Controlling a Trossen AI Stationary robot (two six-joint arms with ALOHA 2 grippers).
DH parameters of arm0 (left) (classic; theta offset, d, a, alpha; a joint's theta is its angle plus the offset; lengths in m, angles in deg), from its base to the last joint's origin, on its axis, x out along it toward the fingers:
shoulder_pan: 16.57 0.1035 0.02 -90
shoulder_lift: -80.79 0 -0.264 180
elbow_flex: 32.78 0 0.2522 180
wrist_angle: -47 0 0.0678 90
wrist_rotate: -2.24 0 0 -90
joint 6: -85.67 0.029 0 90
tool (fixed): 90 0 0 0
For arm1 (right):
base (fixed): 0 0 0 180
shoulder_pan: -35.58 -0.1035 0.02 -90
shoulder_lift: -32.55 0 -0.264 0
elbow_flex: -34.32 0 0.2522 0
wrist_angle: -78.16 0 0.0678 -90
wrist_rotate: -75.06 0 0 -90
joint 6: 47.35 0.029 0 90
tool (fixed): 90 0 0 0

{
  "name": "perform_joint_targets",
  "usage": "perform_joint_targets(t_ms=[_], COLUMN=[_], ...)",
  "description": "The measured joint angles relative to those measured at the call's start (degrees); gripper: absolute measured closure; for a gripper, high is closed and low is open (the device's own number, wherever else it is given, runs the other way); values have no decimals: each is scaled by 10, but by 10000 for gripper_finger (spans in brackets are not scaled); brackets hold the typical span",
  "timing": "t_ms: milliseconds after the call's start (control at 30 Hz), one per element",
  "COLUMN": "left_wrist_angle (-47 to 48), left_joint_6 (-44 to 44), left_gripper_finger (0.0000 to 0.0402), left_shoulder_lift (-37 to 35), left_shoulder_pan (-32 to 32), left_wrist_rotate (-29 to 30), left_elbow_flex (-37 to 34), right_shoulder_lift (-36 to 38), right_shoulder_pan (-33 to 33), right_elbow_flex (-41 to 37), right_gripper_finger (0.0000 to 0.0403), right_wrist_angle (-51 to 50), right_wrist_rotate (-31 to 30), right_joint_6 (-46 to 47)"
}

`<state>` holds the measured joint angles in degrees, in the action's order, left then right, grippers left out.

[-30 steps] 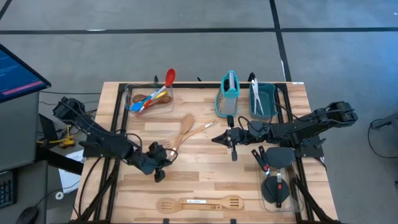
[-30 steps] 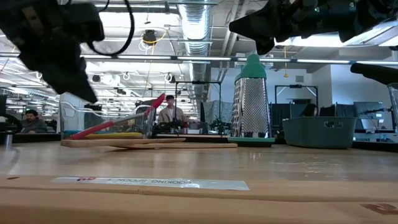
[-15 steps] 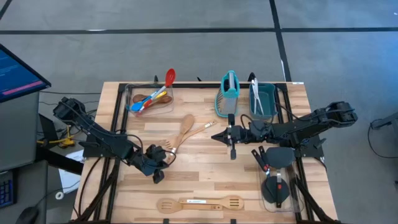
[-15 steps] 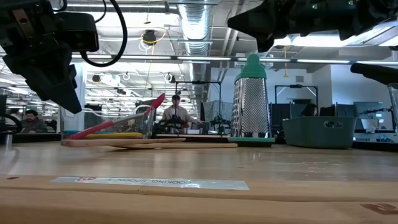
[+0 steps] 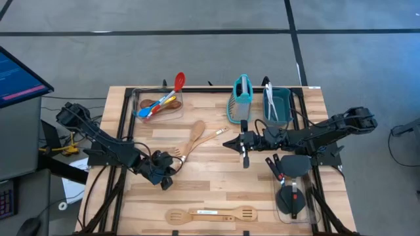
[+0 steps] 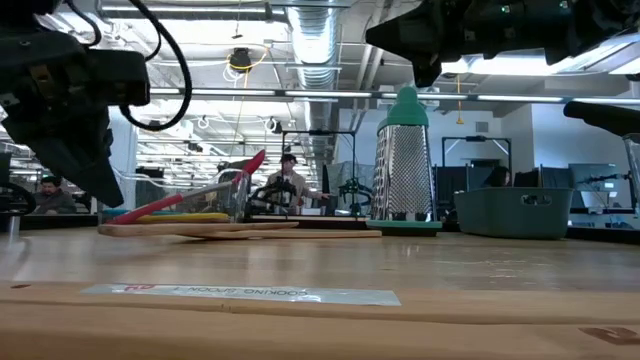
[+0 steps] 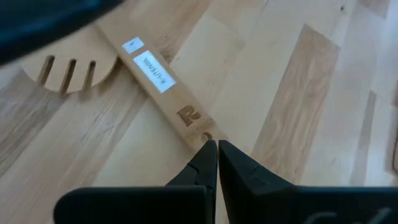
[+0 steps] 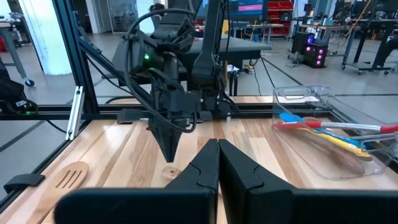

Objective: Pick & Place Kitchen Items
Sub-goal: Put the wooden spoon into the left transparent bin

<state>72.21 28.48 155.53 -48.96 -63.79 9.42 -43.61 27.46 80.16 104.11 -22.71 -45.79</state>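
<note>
My left gripper (image 5: 164, 181), closed and empty, hovers above the wooden spatula (image 5: 211, 214) at five o'clock; next I open.

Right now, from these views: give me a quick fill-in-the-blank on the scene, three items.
1. The left gripper is ____.
2. The box grater stands upright beside the teal ____.
3. The red spoon rests in the ____ container at the table's far left.

Missing words: shut; bin; clear
</note>
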Motion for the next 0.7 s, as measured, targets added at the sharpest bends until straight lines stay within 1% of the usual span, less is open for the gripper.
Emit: perform_joint_targets(t_ms=[300, 700], left_wrist_angle=[-20, -31], left_joint_6=[-4, 14], left_gripper_finger=[401, 401], left_shoulder_lift=[0, 0], left_shoulder_pan=[1, 25], left_wrist_rotate=[3, 5], left_elbow_flex=[-12, -12], right_shoulder_lift=[0, 0], right_shoulder_pan=[0, 1], right_elbow_flex=[0, 0], right_gripper_finger=[403, 403], right_wrist_angle=[5, 22], right_wrist_rotate=[0, 0], right_joint_6=[0, 0])
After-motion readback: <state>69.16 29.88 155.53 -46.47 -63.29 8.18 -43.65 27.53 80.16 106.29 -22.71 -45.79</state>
